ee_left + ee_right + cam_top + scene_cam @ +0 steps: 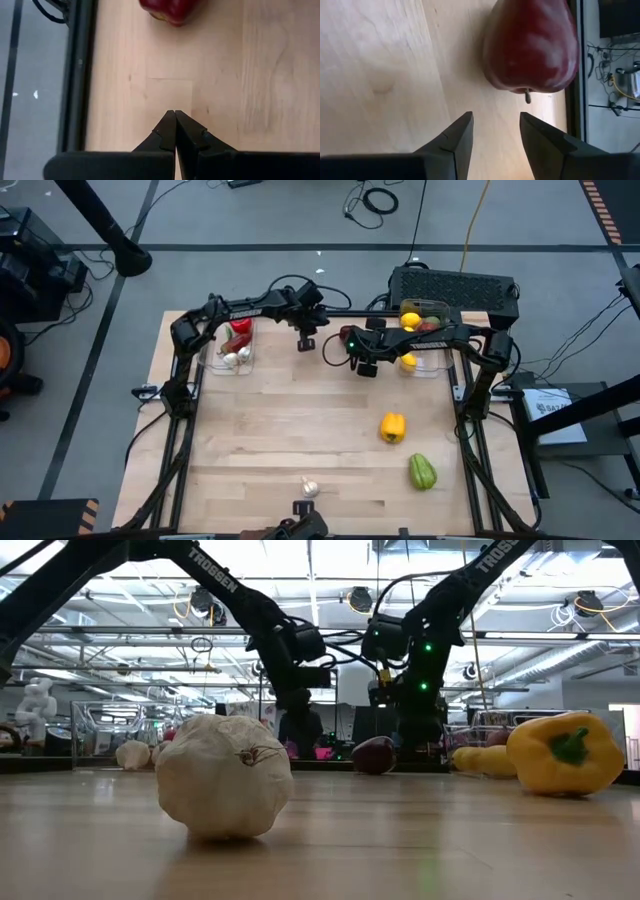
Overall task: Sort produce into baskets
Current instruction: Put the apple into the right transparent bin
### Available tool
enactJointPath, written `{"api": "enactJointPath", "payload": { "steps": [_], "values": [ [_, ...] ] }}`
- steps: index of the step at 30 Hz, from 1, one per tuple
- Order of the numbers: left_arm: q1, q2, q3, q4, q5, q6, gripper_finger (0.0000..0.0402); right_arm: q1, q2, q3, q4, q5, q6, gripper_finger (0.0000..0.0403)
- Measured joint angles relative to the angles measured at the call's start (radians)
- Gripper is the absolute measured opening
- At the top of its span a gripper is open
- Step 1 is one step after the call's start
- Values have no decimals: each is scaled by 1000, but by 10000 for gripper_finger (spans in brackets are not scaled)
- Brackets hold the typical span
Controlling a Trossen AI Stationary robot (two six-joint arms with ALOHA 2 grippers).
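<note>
A dark red apple [333, 352] lies on the wooden table near its far edge, between my two grippers; it also shows in the right wrist view [530, 45], the left wrist view [170, 9] and the low view [373, 754]. My right gripper [495, 130] is open and points down at the table just short of the apple, touching nothing. My left gripper [175, 120] is shut and empty, above bare table to the apple's left. The left bin [212, 360] holds a red pepper and garlic. The right bin [440, 365] holds lemons and a red piece.
A yellow pepper [393, 427], a green pepper [422, 471] and a garlic bulb [310, 487] lie loose on the table's near half. A black box with cables [455, 285] stands behind the right bin. The table's middle is bare wood.
</note>
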Motion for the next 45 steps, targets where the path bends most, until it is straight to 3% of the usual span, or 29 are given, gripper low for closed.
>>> {"api": "enactJointPath", "payload": {
  "steps": [4,12,22,36,45],
  "values": [
    [-8,0,-38,29,3,1,2,3,0,0,2,47,-30,147],
    [-11,0,-99,135,3,1,2,-1,0,0,78,45,-116,145],
    [-12,0,-111,220,3,10,2,-15,0,0,82,79,-150,135],
    [-21,0,-111,274,3,29,2,-66,13,0,135,63,-367,140],
    [-21,0,-111,274,3,32,2,-44,38,0,154,-19,-325,143]
  ]
}}
